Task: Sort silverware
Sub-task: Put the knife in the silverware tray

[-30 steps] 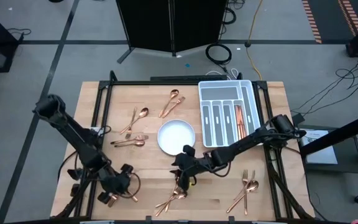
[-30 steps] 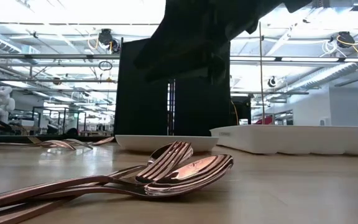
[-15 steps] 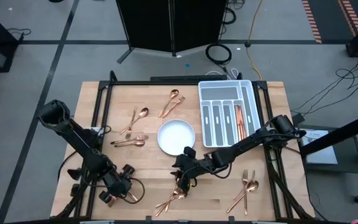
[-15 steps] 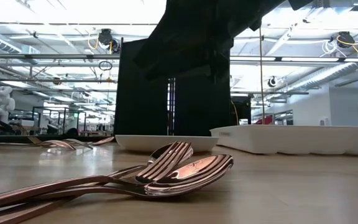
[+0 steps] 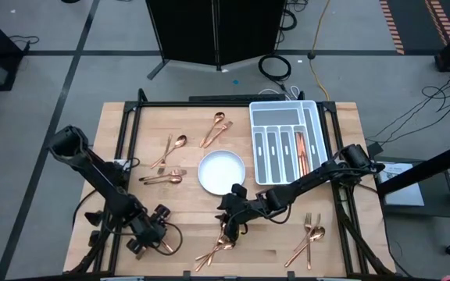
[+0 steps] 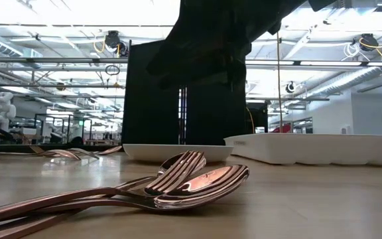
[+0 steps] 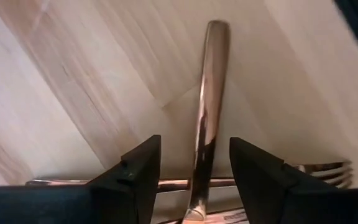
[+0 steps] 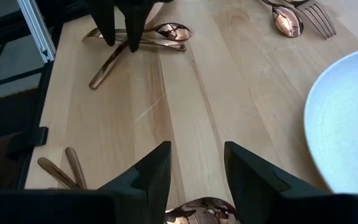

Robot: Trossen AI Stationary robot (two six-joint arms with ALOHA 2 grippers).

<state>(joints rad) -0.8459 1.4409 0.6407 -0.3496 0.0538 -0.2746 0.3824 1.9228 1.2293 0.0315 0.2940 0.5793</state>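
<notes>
Sorting scene, wooden table [image 5: 186,168]:

- Left gripper [image 7: 193,163]: low at the near left corner of the table, fingers [image 7: 138,168] spread apart, straddling the upright-running handle of 1 copper piece [image 7: 209,106] without clamping it; a fork [image 7: 319,171] lies crosswise beneath.
- Right gripper [image 8: 194,163]: reaching to the near centre of the table, fingers parted and empty, hovering over the bowl of a spoon [image 8: 199,211] in the near-centre pile [image 5: 219,250].
- Silverware, remaining groups: far-left pair [image 5: 170,148]; left-centre pair [image 5: 162,178]; far-centre pair [image 5: 216,129]; near-right cluster [image 5: 309,238]; sorted pieces [image 5: 300,152] lying in a right-hand slot of the tray.
- White divided tray [image 5: 266,117]: far right of the table.
- Round white plate [image 5: 221,172]: centre, just left of the tray, bare.
</notes>
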